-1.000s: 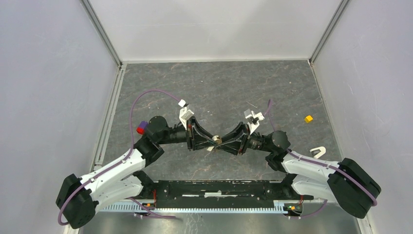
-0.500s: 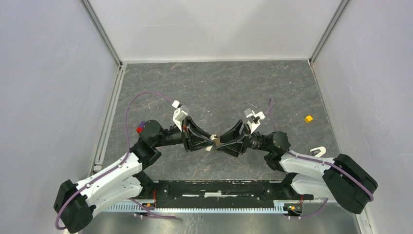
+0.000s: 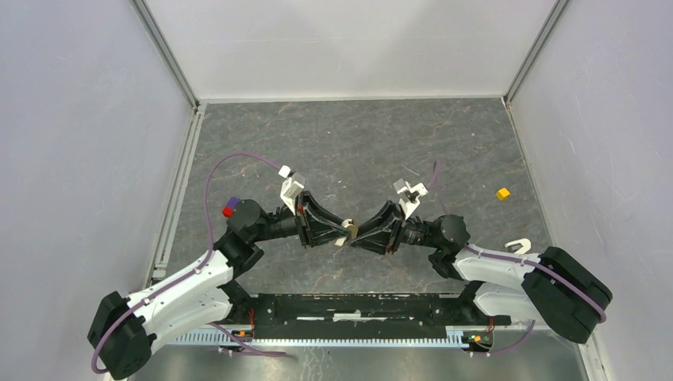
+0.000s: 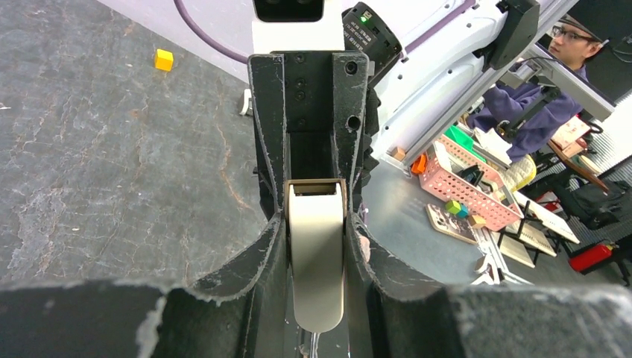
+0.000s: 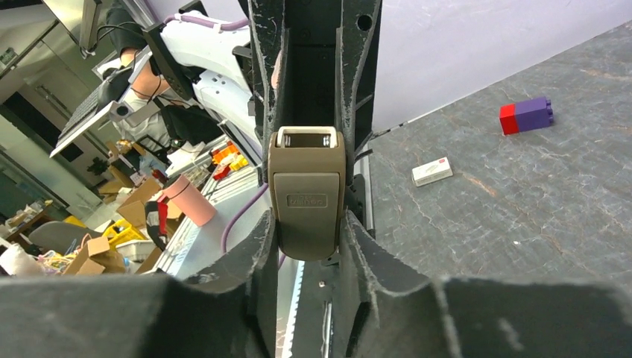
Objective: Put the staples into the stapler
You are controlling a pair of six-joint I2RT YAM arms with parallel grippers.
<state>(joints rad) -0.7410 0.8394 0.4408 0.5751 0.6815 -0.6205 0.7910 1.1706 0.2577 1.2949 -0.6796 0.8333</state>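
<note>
The small tan stapler (image 3: 350, 229) hangs above the mat, held from both ends. My left gripper (image 3: 340, 231) is shut on its left end; in the left wrist view the gripper (image 4: 317, 224) clamps the smooth pale stapler body (image 4: 317, 268). My right gripper (image 3: 359, 232) is shut on the other end; in the right wrist view the gripper (image 5: 307, 224) clamps the stapler's embossed end (image 5: 307, 190). The white staples box (image 5: 432, 171) with red print lies flat on the mat beyond the stapler. It is hidden in the top view. I can just make out the grey strip.
A red-and-purple block (image 3: 230, 208) (image 5: 525, 115) lies left of the left arm. A yellow cube (image 3: 502, 193) (image 4: 164, 59) sits at the right of the mat. A white hook-shaped piece (image 3: 517, 247) lies near the right arm. White walls enclose the grey mat (image 3: 349, 143).
Both grippers, still joined on the stapler, have shifted slightly left and towards the near edge. The left wrist has swung left and turned a little.
</note>
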